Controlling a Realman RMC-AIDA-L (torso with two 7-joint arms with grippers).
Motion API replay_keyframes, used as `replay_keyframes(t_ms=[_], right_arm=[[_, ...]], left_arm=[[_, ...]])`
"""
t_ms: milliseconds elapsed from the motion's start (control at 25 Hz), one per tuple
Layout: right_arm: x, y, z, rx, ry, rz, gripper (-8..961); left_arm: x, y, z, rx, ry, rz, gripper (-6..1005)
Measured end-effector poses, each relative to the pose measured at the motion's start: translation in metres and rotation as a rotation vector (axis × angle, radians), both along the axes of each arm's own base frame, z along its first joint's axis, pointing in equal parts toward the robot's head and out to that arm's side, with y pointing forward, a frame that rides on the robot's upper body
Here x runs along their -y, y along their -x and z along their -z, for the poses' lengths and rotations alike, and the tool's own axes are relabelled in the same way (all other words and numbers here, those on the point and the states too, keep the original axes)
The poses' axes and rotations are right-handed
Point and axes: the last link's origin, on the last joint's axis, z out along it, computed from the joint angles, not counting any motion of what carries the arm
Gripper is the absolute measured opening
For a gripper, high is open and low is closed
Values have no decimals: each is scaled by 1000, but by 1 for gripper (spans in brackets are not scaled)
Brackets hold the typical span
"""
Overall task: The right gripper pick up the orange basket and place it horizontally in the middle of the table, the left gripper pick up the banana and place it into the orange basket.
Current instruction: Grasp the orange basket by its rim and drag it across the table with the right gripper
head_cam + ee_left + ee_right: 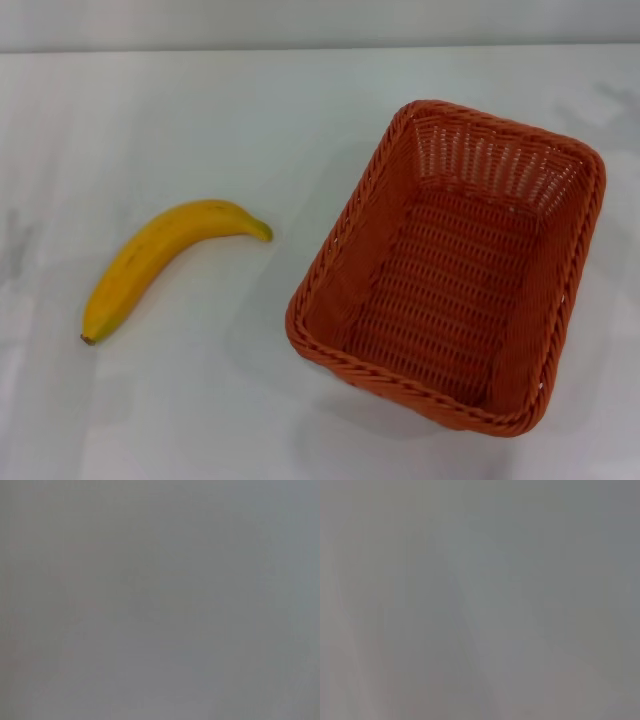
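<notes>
banana (160, 262) lies left of basket (345, 235), apart, on table (200, 110).

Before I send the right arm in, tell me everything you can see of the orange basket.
The orange basket is rectangular and woven, wicker-like, with a thick braided rim and sloping openwork sides. It stands upright and empty on the white table, right of centre in the head view, its long axis running near-to-far and slightly skewed. The banana lies apart to its left. Nothing touches it but the table; no gripper is in view.

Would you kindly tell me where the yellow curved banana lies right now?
In the head view the yellow curved banana lies on the white table, on the robot's left, apart from the orange woven basket to its right.
</notes>
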Motion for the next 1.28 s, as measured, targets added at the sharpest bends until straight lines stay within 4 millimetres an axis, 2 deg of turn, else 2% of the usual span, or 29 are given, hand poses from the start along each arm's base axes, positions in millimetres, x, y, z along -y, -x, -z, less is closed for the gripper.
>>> replay_keyframes(t_ms=[280,520,640,960,1280], right_arm=[[-11,60,-4,217,202,-45,850],[-22,101,16,432,371,-12,847],[-25,106,31,520,445,33,845],[-31,103,80,726,585,146,841],[-41,99,100,757,580,173,836]], left_arm=[[-1,0,-1,-5,-1,2,892],[-2,-1,-1,-5,0,4,892],[-6,-3,0,-5,4,11,892],[-8,-3,-1,-3,1,7,892],[-5,0,-1,-4,0,-1,892]])
